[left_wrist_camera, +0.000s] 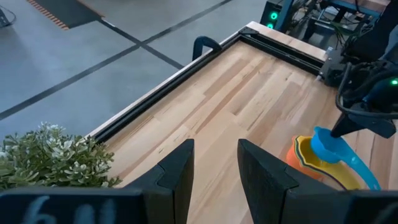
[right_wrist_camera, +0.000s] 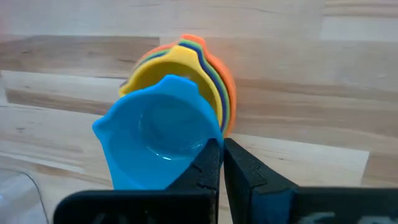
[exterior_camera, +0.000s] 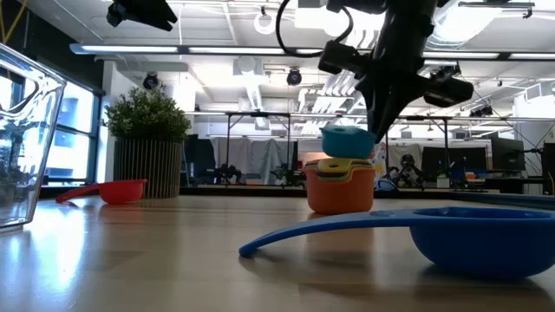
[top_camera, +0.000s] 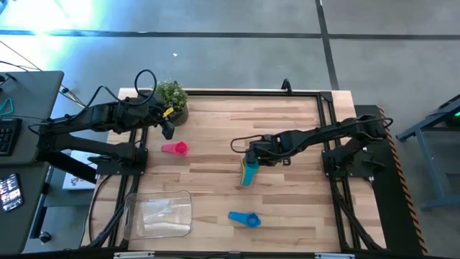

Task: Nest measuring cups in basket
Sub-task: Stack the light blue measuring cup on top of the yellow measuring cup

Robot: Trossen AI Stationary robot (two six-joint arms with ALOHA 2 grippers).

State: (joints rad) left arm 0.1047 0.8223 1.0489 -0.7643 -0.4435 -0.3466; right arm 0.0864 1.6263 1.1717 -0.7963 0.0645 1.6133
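Observation:
A stack of nested measuring cups (top_camera: 247,177) (exterior_camera: 340,186), orange outermost and yellow innermost, stands at mid-table. My right gripper (right_wrist_camera: 222,163) (top_camera: 252,158) is over it, shut on a light blue cup (right_wrist_camera: 155,140) (exterior_camera: 347,139) that is just over the stack's top. A red cup (top_camera: 175,148) (exterior_camera: 117,191) lies near the plant, and a blue cup (top_camera: 244,218) (exterior_camera: 468,238) lies near the table's near edge. The clear basket (top_camera: 158,214) (exterior_camera: 22,147) rests at the near left. My left gripper (left_wrist_camera: 216,171) (top_camera: 168,132) hangs open above the table beside the plant. My right gripper pinches the light blue cup's rim (right_wrist_camera: 208,140) between its two fingers, coming from above and pointing down. The cup's handle is hidden behind the fingers in the wrist view. The cup is just over the yellow cup (right_wrist_camera: 186,74), off to one side of its mouth; whether the two touch I cannot tell.
A small potted green plant (top_camera: 171,97) (left_wrist_camera: 50,155) stands at the table's far left, close to my left gripper. A black rail (left_wrist_camera: 186,68) frames the table's far edge. Bare wood lies between the stack and the basket.

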